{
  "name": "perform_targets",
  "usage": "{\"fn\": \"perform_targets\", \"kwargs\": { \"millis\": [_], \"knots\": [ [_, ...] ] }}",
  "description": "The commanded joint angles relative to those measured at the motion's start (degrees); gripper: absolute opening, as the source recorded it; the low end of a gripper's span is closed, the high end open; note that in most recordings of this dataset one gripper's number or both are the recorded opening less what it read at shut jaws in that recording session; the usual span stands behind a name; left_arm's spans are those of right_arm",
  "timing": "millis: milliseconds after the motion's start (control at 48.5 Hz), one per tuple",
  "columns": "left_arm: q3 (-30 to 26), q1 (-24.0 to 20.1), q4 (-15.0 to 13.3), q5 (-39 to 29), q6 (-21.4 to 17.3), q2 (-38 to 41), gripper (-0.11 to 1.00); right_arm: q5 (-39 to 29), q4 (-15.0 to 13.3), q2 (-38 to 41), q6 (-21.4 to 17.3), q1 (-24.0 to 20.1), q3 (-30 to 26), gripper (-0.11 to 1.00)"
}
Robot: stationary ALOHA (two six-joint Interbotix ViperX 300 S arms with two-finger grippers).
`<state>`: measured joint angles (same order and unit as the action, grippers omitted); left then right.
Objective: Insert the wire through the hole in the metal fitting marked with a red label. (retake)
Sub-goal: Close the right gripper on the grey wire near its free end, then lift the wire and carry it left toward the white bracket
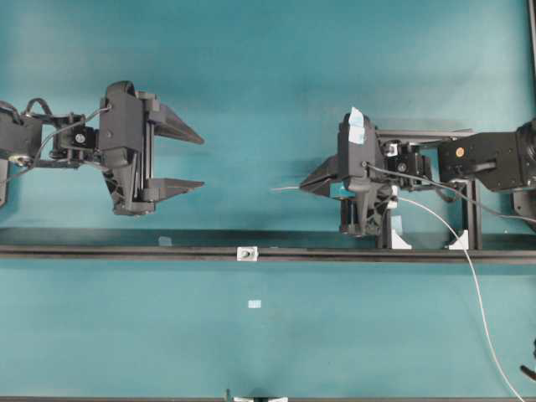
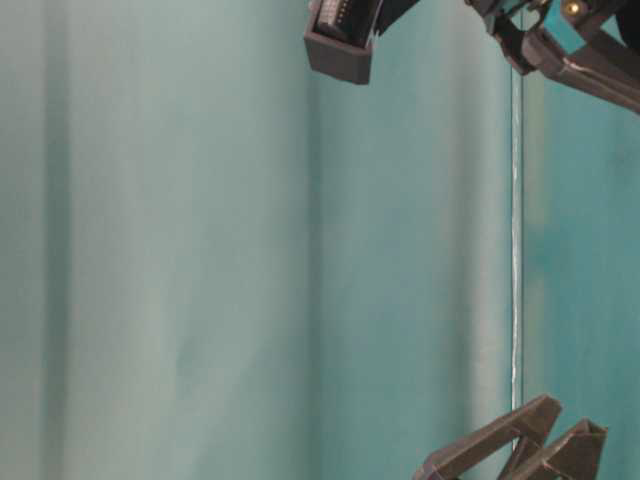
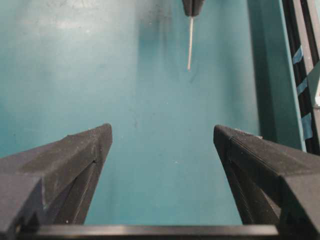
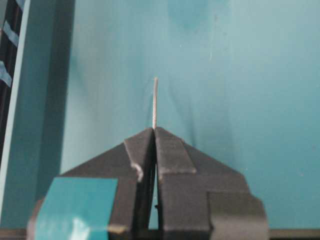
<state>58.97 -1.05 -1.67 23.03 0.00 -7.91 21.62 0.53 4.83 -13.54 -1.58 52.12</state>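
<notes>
My right gripper is shut on the thin pale wire. A short stub of the wire sticks out past the fingertips toward the left, and the rest trails down to the right. The right wrist view shows the jaws closed with the wire tip pointing ahead. The small silvery square metal fitting with its dark hole sits on the black rail, below and left of the wire tip. My left gripper is open and empty; its view shows the wire end far ahead.
The black rail runs across the teal table. White corner brackets and a black frame stand under the right arm. A small pale tag lies on the table below the fitting. Blue tape marks the right gripper.
</notes>
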Motion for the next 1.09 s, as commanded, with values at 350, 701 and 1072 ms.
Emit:
{"fn": "perform_targets", "kwargs": {
  "millis": [350,701,1072],
  "knots": [
    [-1.1,-0.1,-0.1,0.4,0.4,-0.5,0.53,0.1,0.1,-2.1,-0.1,0.2,-0.6,0.03],
    [-1.2,0.6,-0.2,0.4,0.4,-2.7,0.53,-6.8,-0.1,-11.4,0.0,0.2,-0.5,0.03],
    [-2.1,0.6,-0.3,-0.1,0.4,-6.9,0.53,-11.9,-0.3,-20.1,0.2,0.2,-0.1,0.03]
  ]
}}
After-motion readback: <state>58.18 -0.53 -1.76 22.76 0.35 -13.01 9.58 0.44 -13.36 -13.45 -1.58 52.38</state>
